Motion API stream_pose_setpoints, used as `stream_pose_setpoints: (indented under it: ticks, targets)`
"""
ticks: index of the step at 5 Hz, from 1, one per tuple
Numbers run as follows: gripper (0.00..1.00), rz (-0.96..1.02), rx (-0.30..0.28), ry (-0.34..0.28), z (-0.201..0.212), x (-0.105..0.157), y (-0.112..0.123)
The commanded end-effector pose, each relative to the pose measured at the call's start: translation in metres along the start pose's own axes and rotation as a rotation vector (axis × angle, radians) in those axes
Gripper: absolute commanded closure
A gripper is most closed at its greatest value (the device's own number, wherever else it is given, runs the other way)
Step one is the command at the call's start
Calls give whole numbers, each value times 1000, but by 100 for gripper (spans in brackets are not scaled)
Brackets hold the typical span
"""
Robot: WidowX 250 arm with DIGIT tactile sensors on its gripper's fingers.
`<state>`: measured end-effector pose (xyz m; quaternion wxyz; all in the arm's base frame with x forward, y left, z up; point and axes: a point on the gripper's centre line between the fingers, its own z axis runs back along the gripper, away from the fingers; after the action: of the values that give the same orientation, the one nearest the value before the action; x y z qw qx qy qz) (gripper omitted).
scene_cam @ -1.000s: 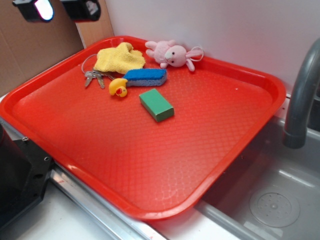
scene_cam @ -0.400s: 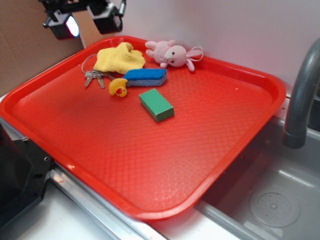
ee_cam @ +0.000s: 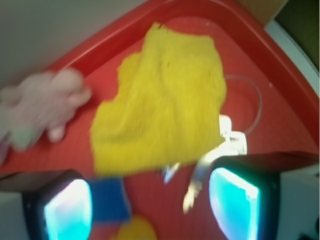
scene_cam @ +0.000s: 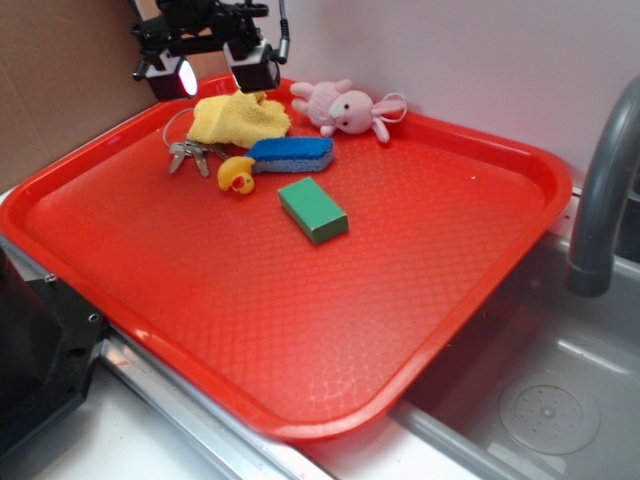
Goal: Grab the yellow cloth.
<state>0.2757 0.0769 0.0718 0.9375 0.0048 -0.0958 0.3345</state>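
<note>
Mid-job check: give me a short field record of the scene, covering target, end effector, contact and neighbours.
target: yellow cloth, crumpled, at the far corner of the red tray
end effector: open, fingers spread, above the cloth's far edge
contact: none visible; nothing held
wrist view: cloth fills the centre, ahead of the two fingers
neighbours: keys left of the cloth, blue sponge in front, rubber duck, pink bunny to the right
farther off: green block

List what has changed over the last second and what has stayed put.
The gripper has moved right and down from the picture's top left corner and now hangs, jaws open, just above the yellow cloth. It holds nothing. The cloth, keys, blue sponge, duck, green block and pink bunny lie where they were on the red tray.
</note>
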Motion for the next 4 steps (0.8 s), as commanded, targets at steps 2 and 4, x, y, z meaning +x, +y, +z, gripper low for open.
stream_pose_setpoints:
  ticks: [2, 4]
  targets:
    - [0, 44, 81, -33, -29, 34, 11]
    - [100, 40, 92, -26, -38, 34, 10]
